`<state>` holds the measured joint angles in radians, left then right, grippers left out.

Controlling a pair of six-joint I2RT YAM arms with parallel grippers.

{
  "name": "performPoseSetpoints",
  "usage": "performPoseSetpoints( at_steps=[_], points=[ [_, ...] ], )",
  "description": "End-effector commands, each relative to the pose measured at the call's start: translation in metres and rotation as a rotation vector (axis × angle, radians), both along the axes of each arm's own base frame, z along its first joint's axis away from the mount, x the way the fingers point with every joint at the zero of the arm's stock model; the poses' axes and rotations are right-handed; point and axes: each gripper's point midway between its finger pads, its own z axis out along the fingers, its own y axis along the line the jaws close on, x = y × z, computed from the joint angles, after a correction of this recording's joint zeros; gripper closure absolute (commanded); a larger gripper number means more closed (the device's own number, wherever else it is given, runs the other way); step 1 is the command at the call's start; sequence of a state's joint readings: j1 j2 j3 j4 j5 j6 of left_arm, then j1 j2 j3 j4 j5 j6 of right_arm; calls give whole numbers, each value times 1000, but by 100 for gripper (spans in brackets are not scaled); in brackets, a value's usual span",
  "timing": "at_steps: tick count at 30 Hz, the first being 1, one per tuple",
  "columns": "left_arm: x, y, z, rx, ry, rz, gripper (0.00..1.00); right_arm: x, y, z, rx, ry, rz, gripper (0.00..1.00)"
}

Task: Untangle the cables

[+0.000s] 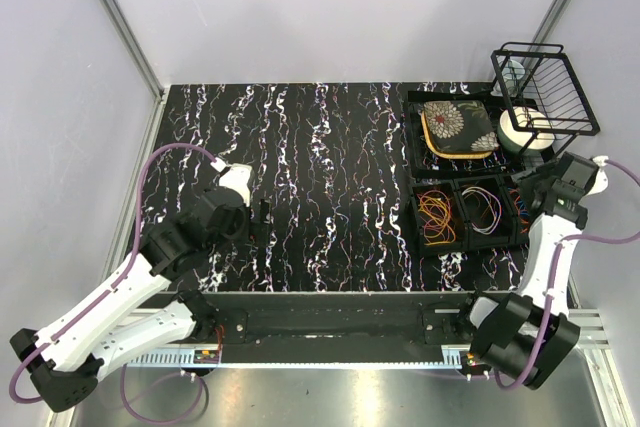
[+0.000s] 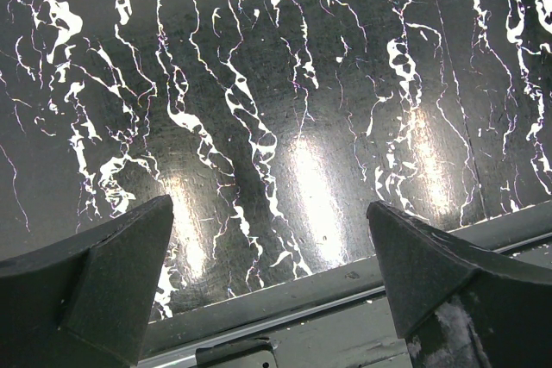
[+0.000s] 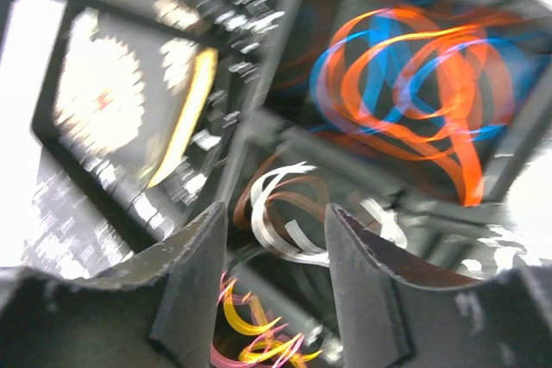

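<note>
Right jaws parted, empty, above the cables (image 1: 437, 215); left jaws spread wide, well apart

Looks like a robotics lab: bare white walls (image 1: 330, 7), aluminium rails (image 1: 118, 17), marbled black table (image 1: 330, 167), left arm (image 1: 100, 307) and right arm (image 1: 545, 252) bolted at near edge.

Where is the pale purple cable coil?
Top view: the pale purple cable coil lies in a bin compartment at the right side of the table, just right of the orange coils.
</note>
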<state>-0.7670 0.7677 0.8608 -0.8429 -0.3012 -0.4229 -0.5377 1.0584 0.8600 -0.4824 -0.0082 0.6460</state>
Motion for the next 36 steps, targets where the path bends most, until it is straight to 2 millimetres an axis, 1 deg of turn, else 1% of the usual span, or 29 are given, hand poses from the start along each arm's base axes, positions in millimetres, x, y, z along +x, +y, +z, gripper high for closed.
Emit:
performPoseSetpoints(
  at_steps=[1, 3, 4, 5, 7, 8, 10, 11, 13, 14, 15, 17, 18, 22, 23, 24, 25, 27, 28, 29, 31, 32, 33, 34, 35, 36],
  points=[
    [5, -5, 10, -44, -45, -1, 1, 21, 42, 44, 53, -184, 224, 40],
    [5, -4, 12, -49, -52, 0, 1, 23, 52, 56, 42, -225, 270, 38],
    [5, -3, 12, -50, -54, 3, 1, 25, 63, 62, 42, -245, 317, 36],
    [5, -3, 13, -52, -57, 2, 1, 27, 69, 71, 31, -264, 344, 33],
    [5, -2, 12, -50, -56, 9, 1, 29, 82, 79, 7, -271, 390, 30],
    [5, -3, 12, -51, -56, 9, 1, 31, 101, 90, -10, -288, 448, 26],
    [5, -3, 12, -50, -54, 3, 1, 30, 116, 98, -48, -301, 493, 24],
    [5, -3, 11, -48, -53, 5, 1, 29, 131, 104, -56, -319, 536, 21],
    [5, -2, 11, -46, -54, 10, 1, 26, 143, 110, -75, -337, 576, 15],
    [6, -1, 11, -45, -57, 14, 1, 24, 157, 114, -79, -350, 623, 12],
    [6, -1, 12, -45, -58, 19, 1, 22, 166, 114, -97, -353, 674, 8],
    [7, 1, 10, -32, -57, 32, 1, 17, 181, 114, -111, -353, 743, 7],
    [8, 2, 9, -29, -55, 38, 1, 13, 190, 110, -120, -344, 786, 7],
    [13, 9, 7, -8, -44, 83, 1, 0, 201, 94, -100, -325, 842, 8],
    [15, 12, 6, 2, -43, 99, 1, -3, 203, 95, -101, -338, 853, 8],
    [18, 17, 5, 12, -40, 126, 1, -6, 209, 95, -94, -355, 886, 8],
    [21, 20, 6, 20, -43, 147, 1, -9, 212, 91, -89, -356, 904, 8],
    [27, 35, 3, 76, -44, 235, 1, -13, 217, 92, -83, -375, 927, 8],
    [30, 43, 4, 94, -55, 284, 1, -15, 218, 90, -79, -374, 932, 8],
    [35, 52, 3, 127, -74, 351, 1, -17, 218, 91, -83, -384, 935, 8],
    [44, 55, 2, 152, -103, 372, 1, -20, 219, 89, -80, -379, 940, 8],
    [50, 61, 2, 194, -129, 397, 1, -20, 219, 90, -80, -380, 938, 8],
    [60, 59, 8, 183, -170, 409, 1, -20, 218, 88, -74, -371, 925, 8],
    [65, 61, 5, 205, -188, 412, 1, -19, 215, 84, -70, -356, 911, 7],
    [72, 69, 6, 258, -211, 418, 1, -18, 213, 80, -67, -340, 898, 7],
    [85, 65, 13, 229, -262, 425, 1, -17, 208, 73, -70, -307, 865, 7]
  ],
)
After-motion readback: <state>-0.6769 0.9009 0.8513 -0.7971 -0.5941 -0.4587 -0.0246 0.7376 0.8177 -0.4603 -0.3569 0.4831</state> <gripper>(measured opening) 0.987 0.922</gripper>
